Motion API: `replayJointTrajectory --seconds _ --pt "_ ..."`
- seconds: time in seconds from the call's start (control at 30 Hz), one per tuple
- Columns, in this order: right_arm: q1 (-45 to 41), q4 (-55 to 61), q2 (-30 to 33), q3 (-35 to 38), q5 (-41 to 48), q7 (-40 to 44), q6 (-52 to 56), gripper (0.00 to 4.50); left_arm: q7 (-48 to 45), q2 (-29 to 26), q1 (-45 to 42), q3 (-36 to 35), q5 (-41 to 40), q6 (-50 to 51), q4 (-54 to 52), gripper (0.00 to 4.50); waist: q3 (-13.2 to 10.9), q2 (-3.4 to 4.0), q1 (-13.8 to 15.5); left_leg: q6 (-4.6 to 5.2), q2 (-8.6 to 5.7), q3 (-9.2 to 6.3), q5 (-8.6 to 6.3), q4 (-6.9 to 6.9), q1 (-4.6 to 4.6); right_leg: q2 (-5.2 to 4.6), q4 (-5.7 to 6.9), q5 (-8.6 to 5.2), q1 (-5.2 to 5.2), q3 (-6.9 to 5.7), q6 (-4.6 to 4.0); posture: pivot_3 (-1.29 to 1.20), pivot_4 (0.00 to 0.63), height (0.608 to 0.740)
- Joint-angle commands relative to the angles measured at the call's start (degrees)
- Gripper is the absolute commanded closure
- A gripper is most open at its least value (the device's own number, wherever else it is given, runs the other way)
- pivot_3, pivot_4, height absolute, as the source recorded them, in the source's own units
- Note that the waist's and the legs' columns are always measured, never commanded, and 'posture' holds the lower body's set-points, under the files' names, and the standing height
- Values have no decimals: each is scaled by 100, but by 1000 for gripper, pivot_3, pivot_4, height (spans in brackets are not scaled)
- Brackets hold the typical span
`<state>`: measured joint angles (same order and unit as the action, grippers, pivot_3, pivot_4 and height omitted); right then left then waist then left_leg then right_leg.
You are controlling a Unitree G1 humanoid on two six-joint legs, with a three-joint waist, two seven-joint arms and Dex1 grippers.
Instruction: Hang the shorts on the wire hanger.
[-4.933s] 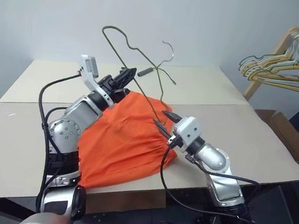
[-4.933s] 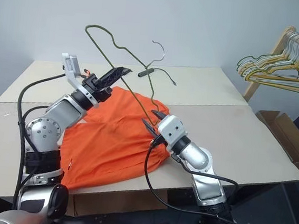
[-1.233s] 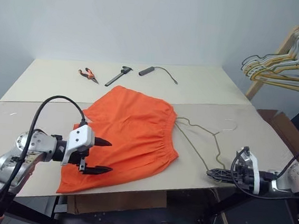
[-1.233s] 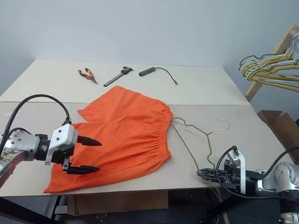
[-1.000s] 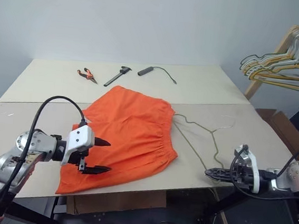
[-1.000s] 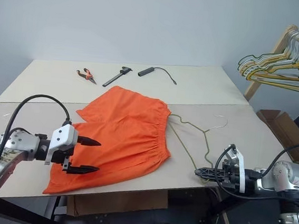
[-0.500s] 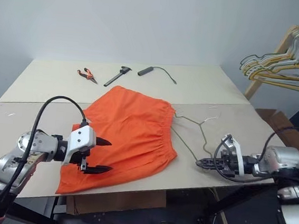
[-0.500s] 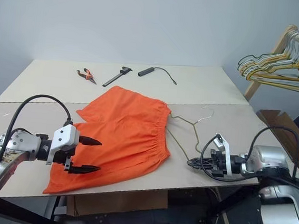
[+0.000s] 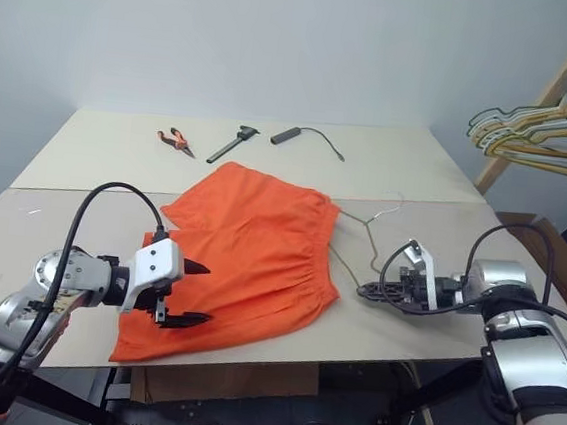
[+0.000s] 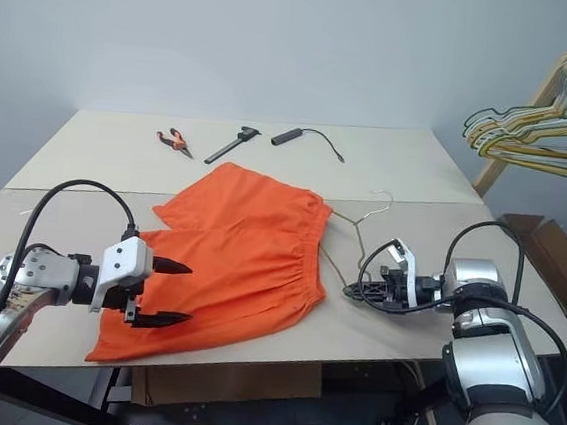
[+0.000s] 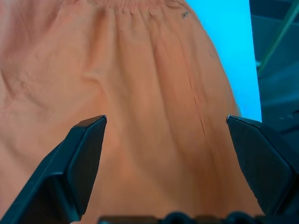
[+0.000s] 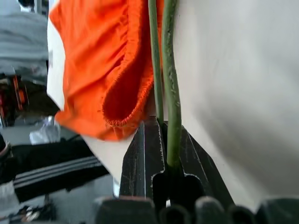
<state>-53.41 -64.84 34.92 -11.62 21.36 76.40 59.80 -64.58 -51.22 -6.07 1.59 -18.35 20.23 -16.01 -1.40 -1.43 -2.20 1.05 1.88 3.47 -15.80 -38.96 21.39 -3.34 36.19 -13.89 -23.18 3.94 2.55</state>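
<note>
The orange shorts (image 9: 250, 249) lie flat on the table, waistband toward the right. The olive wire hanger (image 9: 371, 251) lies on the table just right of the waistband, its hook pointing away from me. My right gripper (image 9: 366, 292) is shut on the hanger's near end, low over the table; in the right wrist view the green wire (image 12: 170, 84) runs out from between the black fingers (image 12: 145, 158), with the waistband hem (image 12: 117, 93) close beside it. My left gripper (image 9: 205, 292) hovers open over the near left leg of the shorts (image 11: 140, 93), holding nothing.
Red-handled pliers (image 9: 173, 141), a dark hand tool (image 9: 234, 142) and a black cable with a plug (image 9: 289, 134) lie at the table's far side. A wooden rack with bunched hangers (image 9: 543, 127) stands at the right. The table's front edge (image 9: 371, 347) is close to both grippers.
My right gripper has edged in from the table's right front edge toward the shorts, dragging the hanger left along the table. The left gripper has stayed put and open.
</note>
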Motion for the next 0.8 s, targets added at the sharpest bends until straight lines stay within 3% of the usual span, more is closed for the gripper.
replayJointTrajectory --seconds 0.03,0.2,0.3,0.4,0.53,0.7,0.8 --pt "-185 -95 -16 447 -84 -172 -347 4500 30 19 -62 0 -14 -9 -170 26 0 0 2 0 0 0 0 0 0 0 0 0 0 0 0 25 0 740" --pt "11 506 -44 512 -392 -427 -999 4500 18 61 -173 17 -22 -48 -145 26 1 1 -25 0 0 0 0 0 1 -1 2 0 -2 0 0 8 0 740" --pt "418 1461 -11 474 -554 -599 -1574 4500 121 163 -436 -3 18 -68 11 26 1 1 -15 0 1 -3 0 0 1 0 4 0 -1 -1 0 0 0 740" --pt "1103 2884 -43 604 -734 -1195 -2457 4500 466 453 -1106 70 283 -213 551 26 2 2 21 -1 0 -6 0 -3 1 0 8 0 0 -4 1 -6 0 740" --pt "1454 3986 -63 566 -992 -1777 -2876 4500 548 704 -2090 232 632 -634 1389 26 2 4 -17 -3 -6 -5 2 -5 3 -2 10 2 -2 -1 4 -22 0 740" --pt "1429 4637 113 314 -1413 -1992 -3065 4500 796 1196 -3743 506 1240 -1464 2978 26 2 3 -32 -4 -7 -6 2 -9 9 0 4 6 0 -2 6 -27 0 740" --pt "1357 4902 199 188 -1598 -1984 -3172 4500 447 1426 -4631 612 1302 -1901 3896 26 2 3 -34 -3 -11 -5 2 -10 13 0 -2 7 -2 -3 8 -39 0 740"
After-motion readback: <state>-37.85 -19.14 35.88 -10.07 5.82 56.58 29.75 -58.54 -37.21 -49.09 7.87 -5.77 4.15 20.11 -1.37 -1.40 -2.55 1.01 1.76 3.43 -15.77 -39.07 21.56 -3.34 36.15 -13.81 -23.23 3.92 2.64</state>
